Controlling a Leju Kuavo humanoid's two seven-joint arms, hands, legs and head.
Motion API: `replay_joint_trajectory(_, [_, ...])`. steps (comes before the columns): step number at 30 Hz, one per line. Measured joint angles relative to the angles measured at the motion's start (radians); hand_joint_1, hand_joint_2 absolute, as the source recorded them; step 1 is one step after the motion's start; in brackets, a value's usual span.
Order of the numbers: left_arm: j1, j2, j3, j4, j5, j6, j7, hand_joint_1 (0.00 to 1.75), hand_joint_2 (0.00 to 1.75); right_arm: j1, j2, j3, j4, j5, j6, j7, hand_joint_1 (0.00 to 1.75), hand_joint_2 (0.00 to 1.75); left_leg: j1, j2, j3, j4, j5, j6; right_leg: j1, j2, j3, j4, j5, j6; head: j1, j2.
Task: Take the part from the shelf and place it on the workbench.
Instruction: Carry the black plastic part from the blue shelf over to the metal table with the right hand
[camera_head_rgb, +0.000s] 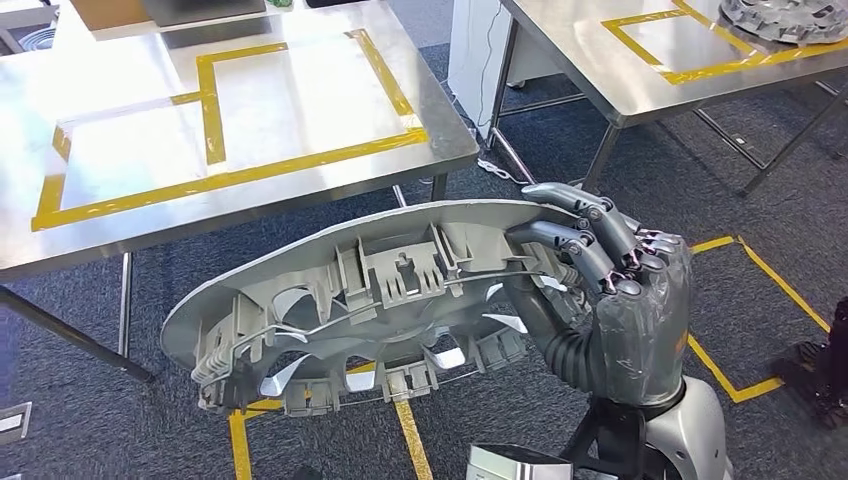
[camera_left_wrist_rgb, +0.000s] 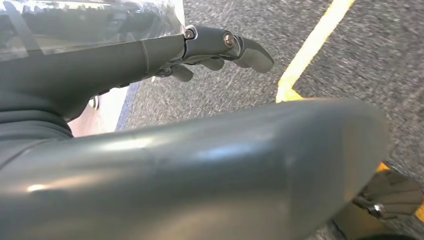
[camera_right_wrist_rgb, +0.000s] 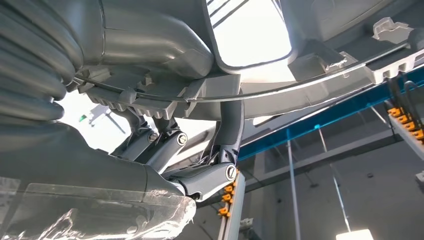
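Note:
The part (camera_head_rgb: 380, 290) is a large round grey plastic wheel cover with clips and a wire ring on its ribbed inner side. My right hand (camera_head_rgb: 620, 290) grips its right rim and holds it tilted in the air, in front of the steel workbench (camera_head_rgb: 250, 100), which is marked with yellow tape. In the right wrist view my fingers (camera_right_wrist_rgb: 200, 175) curl over the cover's rim (camera_right_wrist_rgb: 320, 90). My left hand (camera_left_wrist_rgb: 210, 45) hangs over the grey carpet, fingers stretched out and holding nothing.
A second steel table (camera_head_rgb: 600, 70) stands at the back right with another grey cover (camera_head_rgb: 785, 20) on it. Yellow tape lines (camera_head_rgb: 745, 385) run across the carpet. A dark object (camera_head_rgb: 825, 365) sits at the right edge. A blue shelf beam (camera_right_wrist_rgb: 325, 117) is in the right wrist view.

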Motion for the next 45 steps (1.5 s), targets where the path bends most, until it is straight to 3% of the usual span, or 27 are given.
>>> replay_joint_trajectory(3, [-0.001,-0.001,0.000,0.000,0.000,0.000,0.000,0.00,1.75,0.000,0.000,0.000,0.000,0.000,0.000,0.000,1.75,1.75,-0.002,-0.025,0.002,0.001,0.000,-0.003,0.001,0.028,0.078,-0.186,0.104,-0.017,0.002,0.000])
replay_joint_trajectory(5, [-0.001,-0.003,0.000,0.000,0.000,0.000,0.001,0.00,1.75,-0.001,0.000,-0.001,0.000,0.000,0.000,0.000,1.75,1.75,0.000,-0.038,-0.003,0.001,0.001,-0.012,0.003,0.047,0.112,-0.265,0.124,-0.023,0.002,0.000])
replay_joint_trajectory(7, [0.000,-0.005,0.000,0.000,0.000,-0.001,0.002,0.00,1.75,-0.001,0.000,-0.001,0.000,0.000,0.000,0.000,1.75,1.75,0.003,-0.049,-0.006,-0.002,0.004,-0.025,0.006,0.043,0.115,-0.276,0.123,-0.025,0.002,0.000])
replay_joint_trajectory(9, [0.002,-0.004,0.000,0.000,0.000,0.000,0.004,0.00,1.75,-0.002,0.000,-0.002,0.000,0.000,0.000,0.000,1.75,1.75,0.003,-0.041,-0.012,0.009,-0.008,-0.036,0.003,0.029,0.124,-0.290,0.129,-0.033,0.000,0.000])
replay_joint_trajectory(11, [0.001,-0.003,0.000,0.000,0.000,0.000,0.006,0.00,1.75,-0.003,0.001,-0.002,0.000,0.000,0.000,0.000,1.75,1.75,0.003,-0.012,-0.045,0.088,-0.056,-0.045,-0.001,0.013,0.133,-0.300,0.132,-0.040,-0.010,0.000])
replay_joint_trajectory(13, [-0.001,-0.003,0.000,0.000,0.000,0.000,0.006,0.00,1.75,-0.004,0.001,-0.002,0.000,0.000,0.001,0.000,1.75,1.75,0.006,0.005,-0.101,0.213,-0.112,-0.054,-0.001,-0.004,0.136,-0.300,0.129,-0.044,-0.018,0.000])
replay_joint_trajectory(14, [0.000,-0.003,0.000,0.000,0.000,0.000,0.006,0.00,1.75,-0.003,0.001,-0.002,0.000,0.001,0.001,0.000,1.75,1.75,0.008,0.007,-0.119,0.253,-0.120,-0.057,-0.001,-0.011,0.137,-0.298,0.127,-0.044,-0.019,0.000])
replay_joint_trajectory(15, [0.001,-0.003,0.000,0.000,0.000,0.000,0.006,0.00,1.75,-0.003,0.001,-0.002,0.000,0.002,0.002,0.000,1.75,1.75,0.008,0.009,-0.120,0.255,-0.110,-0.060,-0.002,-0.018,0.137,-0.296,0.125,-0.043,-0.020,0.000])
replay_joint_trajectory(17, [0.002,-0.002,0.000,0.000,0.000,0.000,0.006,0.00,1.75,-0.003,0.001,-0.002,0.000,0.003,0.002,0.000,1.75,1.75,0.009,0.019,-0.070,0.156,-0.047,-0.061,-0.003,-0.030,0.140,-0.288,0.117,-0.037,-0.024,0.000])
replay_joint_trajectory(19, [0.000,-0.001,0.000,0.000,0.000,0.000,0.006,0.00,1.75,-0.004,0.001,-0.003,0.000,0.005,0.002,0.000,1.75,1.75,0.004,0.043,-0.012,0.043,-0.008,-0.053,0.001,-0.040,0.140,-0.279,0.108,-0.027,-0.029,0.000])
replay_joint_trajectory(20, [-0.001,-0.001,0.000,0.000,0.000,0.000,0.006,0.00,1.75,-0.005,0.001,-0.003,0.000,0.005,0.003,0.000,1.75,1.75,0.001,0.052,0.002,0.014,-0.005,-0.045,0.003,-0.045,0.140,-0.276,0.105,-0.022,-0.029,0.000])
replay_joint_trajectory(23, [0.001,0.000,0.000,0.000,0.001,0.000,0.005,0.00,1.75,-0.008,0.001,-0.004,0.000,0.006,0.003,0.000,1.75,1.75,-0.001,0.046,0.003,0.005,-0.007,-0.021,0.005,-0.056,0.139,-0.274,0.101,-0.008,-0.024,0.000])
replay_joint_trajectory(24, [0.002,0.000,0.000,0.000,0.001,0.000,0.005,0.00,1.75,-0.009,0.001,-0.004,0.000,0.006,0.003,0.000,1.75,1.75,0.001,0.041,0.003,0.004,-0.006,-0.015,0.004,-0.050,0.135,-0.264,0.092,-0.003,-0.023,0.000])
replay_joint_trajectory(26, [0.000,0.001,0.000,0.000,0.001,0.000,0.005,0.00,1.75,-0.010,0.000,-0.005,0.000,0.007,0.003,0.000,1.75,1.75,0.005,0.032,0.004,0.000,-0.003,-0.005,0.002,-0.024,0.101,-0.189,0.046,0.005,-0.015,0.000])
replay_joint_trajectory(28, [-0.002,0.000,0.000,0.000,0.001,-0.001,0.004,0.00,1.75,-0.010,0.000,-0.005,0.000,0.007,0.003,0.000,1.75,1.75,0.004,0.021,0.003,0.000,-0.003,0.000,0.001,-0.005,0.037,-0.059,-0.007,0.007,-0.006,0.000])
replay_joint_trajectory(29, [-0.001,0.000,0.000,0.000,0.001,-0.001,0.004,0.00,1.75,-0.010,0.000,-0.005,0.000,0.007,0.003,0.000,1.75,1.75,0.003,0.015,0.003,0.000,-0.003,0.001,0.001,-0.002,0.012,-0.013,-0.017,0.007,-0.003,0.000])
replay_joint_trajectory(30, [-0.001,0.000,0.000,0.000,0.001,-0.001,0.004,0.00,1.75,-0.010,0.000,-0.005,0.000,0.007,0.004,0.000,1.75,1.75,0.002,0.008,0.004,0.000,-0.003,0.002,0.001,-0.002,0.001,0.000,-0.007,0.005,-0.002,0.000])
replay_joint_trajectory(31, [-0.001,0.000,0.000,0.000,0.001,-0.001,0.005,0.00,1.75,-0.010,0.000,-0.005,0.000,0.007,0.004,0.000,1.75,1.75,0.001,0.000,0.005,0.000,-0.003,0.002,0.001,-0.001,0.008,-0.025,0.019,0.002,-0.001,0.000])
replay_joint_trajectory(33, [-0.001,-0.001,0.000,0.000,0.001,-0.001,0.005,0.00,1.75,-0.010,0.000,-0.005,0.000,0.007,0.005,0.000,1.75,1.75,0.000,-0.016,0.006,0.000,-0.004,0.000,0.002,0.016,0.059,-0.148,0.093,-0.009,0.002,0.000])
replay_joint_trajectory(35, [-0.002,-0.003,0.000,0.000,0.001,-0.001,0.005,0.00,1.75,-0.012,0.000,-0.005,0.000,0.007,0.005,0.000,1.75,1.75,0.000,-0.030,0.000,0.002,-0.003,-0.008,0.002,0.038,0.101,-0.247,0.126,-0.016,0.003,0.000])
replay_joint_trajectory(38, [0.000,-0.004,0.000,0.000,0.001,-0.001,0.004,0.00,1.75,-0.013,0.000,-0.005,0.000,0.007,0.006,0.000,1.75,1.75,0.005,-0.042,-0.008,0.000,0.001,-0.027,0.004,0.035,0.110,-0.276,0.126,-0.022,0.002,0.000])
replay_joint_trajectory(40, [0.001,-0.004,0.000,0.000,0.001,-0.001,0.005,0.00,1.75,-0.013,0.001,-0.005,0.000,0.007,0.008,0.000,1.75,1.75,0.004,-0.029,-0.017,0.022,-0.019,-0.038,-0.001,0.022,0.119,-0.288,0.129,-0.031,-0.004,0.000])
replay_joint_trajectory(43, [-0.001,-0.003,0.000,0.000,0.001,-0.001,0.005,0.00,1.75,-0.013,0.001,-0.005,0.000,0.007,0.008,0.000,1.75,1.75,0.006,0.003,-0.087,0.186,-0.101,-0.051,-0.003,0.000,0.128,-0.292,0.128,-0.040,-0.019,0.000])
replay_joint_trajectory(45, [0.000,-0.004,0.000,0.000,0.001,-0.001,0.005,0.00,1.75,-0.012,0.001,-0.005,0.000,0.007,0.008,0.000,1.75,1.75,0.008,0.008,-0.126,0.266,-0.118,-0.056,-0.002,-0.015,0.129,-0.288,0.124,-0.041,-0.022,0.000])
